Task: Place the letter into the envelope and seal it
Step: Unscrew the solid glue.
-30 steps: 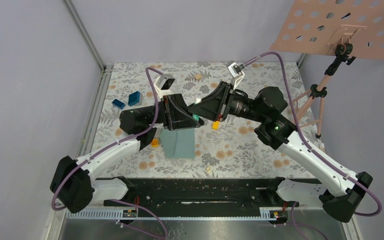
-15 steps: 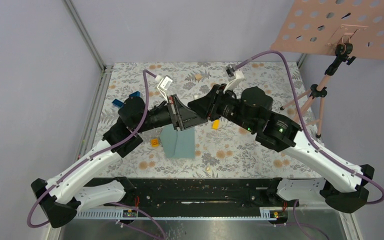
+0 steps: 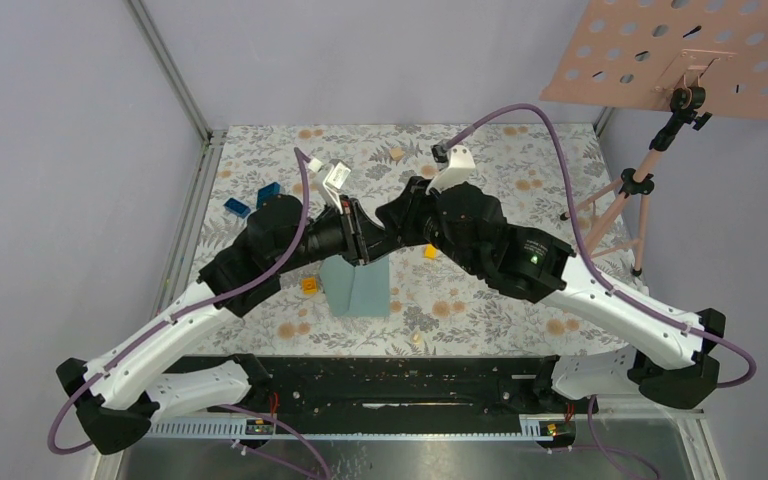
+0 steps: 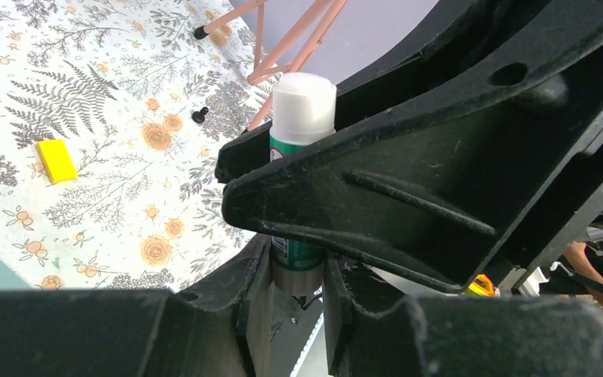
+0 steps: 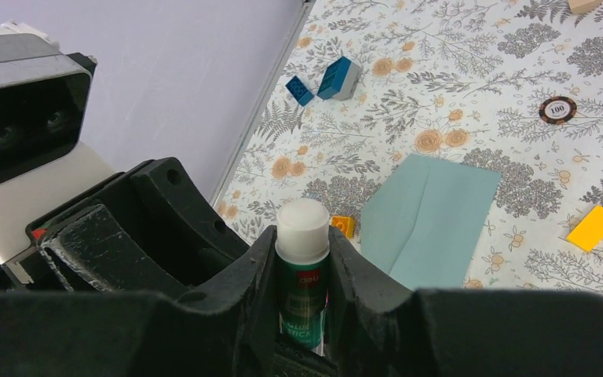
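The teal envelope [image 3: 360,292] lies flat on the floral table, its flap side up in the right wrist view [image 5: 432,216]. High above its far end the two grippers meet. A green glue stick with a white cap [image 5: 302,236] stands between them. My right gripper [image 5: 302,263] is shut on its green body just below the cap. My left gripper [image 4: 297,267] is shut on its silver base, with the cap [image 4: 303,106] pointing away beyond the right gripper's fingers. From the top, the left gripper [image 3: 358,235] and right gripper [image 3: 388,218] touch. The letter is out of view.
Two blue blocks [image 3: 268,191] lie at the far left. A yellow block [image 3: 430,251] lies right of the envelope and an orange one [image 3: 309,285] left of it. A poker chip [image 5: 557,109] lies beyond the envelope. A pink perforated board [image 3: 690,55] on a stand is at the back right.
Both wrists have rolled and both arms have shifted their elbows, while the grippers stay together over the envelope's far end. The envelope has not moved.
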Controlling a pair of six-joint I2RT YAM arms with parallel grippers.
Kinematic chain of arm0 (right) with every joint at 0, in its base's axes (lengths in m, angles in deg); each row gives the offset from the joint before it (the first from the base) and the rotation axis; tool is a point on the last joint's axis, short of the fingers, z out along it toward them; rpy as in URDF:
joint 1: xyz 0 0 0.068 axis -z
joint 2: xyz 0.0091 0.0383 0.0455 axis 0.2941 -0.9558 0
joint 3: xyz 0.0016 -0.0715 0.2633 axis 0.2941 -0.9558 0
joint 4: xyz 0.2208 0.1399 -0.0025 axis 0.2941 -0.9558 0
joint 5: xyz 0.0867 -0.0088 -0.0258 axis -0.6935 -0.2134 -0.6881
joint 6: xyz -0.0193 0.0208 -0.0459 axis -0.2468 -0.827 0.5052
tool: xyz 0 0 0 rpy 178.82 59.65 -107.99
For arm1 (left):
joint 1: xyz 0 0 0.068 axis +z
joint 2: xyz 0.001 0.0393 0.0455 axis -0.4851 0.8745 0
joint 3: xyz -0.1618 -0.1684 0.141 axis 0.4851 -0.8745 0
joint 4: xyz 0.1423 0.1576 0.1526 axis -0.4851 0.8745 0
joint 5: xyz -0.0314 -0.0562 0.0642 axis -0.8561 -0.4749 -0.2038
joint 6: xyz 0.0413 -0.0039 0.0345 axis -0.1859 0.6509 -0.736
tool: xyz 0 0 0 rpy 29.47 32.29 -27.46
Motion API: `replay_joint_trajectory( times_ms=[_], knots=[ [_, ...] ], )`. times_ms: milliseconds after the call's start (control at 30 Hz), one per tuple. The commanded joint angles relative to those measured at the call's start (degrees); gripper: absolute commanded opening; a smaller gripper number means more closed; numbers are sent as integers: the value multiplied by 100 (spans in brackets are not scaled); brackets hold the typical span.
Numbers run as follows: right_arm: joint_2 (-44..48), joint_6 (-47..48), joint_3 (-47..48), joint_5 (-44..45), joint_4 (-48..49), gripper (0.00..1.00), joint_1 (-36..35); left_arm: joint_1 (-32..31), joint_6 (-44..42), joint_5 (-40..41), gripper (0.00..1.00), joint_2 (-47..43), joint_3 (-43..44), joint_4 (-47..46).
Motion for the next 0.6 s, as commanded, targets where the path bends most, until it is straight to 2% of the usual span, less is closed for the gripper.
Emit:
replay_joint_trajectory(
  times_ms=[0, 33, 67, 133, 167, 233, 300, 367, 567],
  knots=[
    [96, 637, -218, -117, -243, 0, -149, 112, -272, 256, 3, -170, 312, -355],
    [214, 774, -388, -351, 28, 0, -151, 194, -351, -171, 30, -167, 343, -378],
    [389, 931, -586, -626, 289, 0, -134, 347, -419, -528, 49, -162, 408, -335],
    [751, 1247, -977, -1311, 865, 0, -48, 614, -604, -1488, 74, -189, 503, -313],
    [934, 1329, -1100, -1712, 991, 0, 66, 752, -671, -2112, 81, -215, 535, -330],
    [1231, 1323, -1306, -2804, 1170, 0, 458, 952, -713, -3253, 85, -308, 515, -519],
    [1533, 1189, -1580, -4036, 1608, 0, 879, 1064, -620, -3757, 87, -459, 400, -706],
    [1755, 1022, -1835, -4941, 2064, 0, 1185, 1159, -275, -4103, 88, -617, 138, -1273],
    [1733, 32, -2287, -6197, 3855, 0, 1424, 1188, 2252, -4990, 80, -502, -825, -5093]
  ],
)
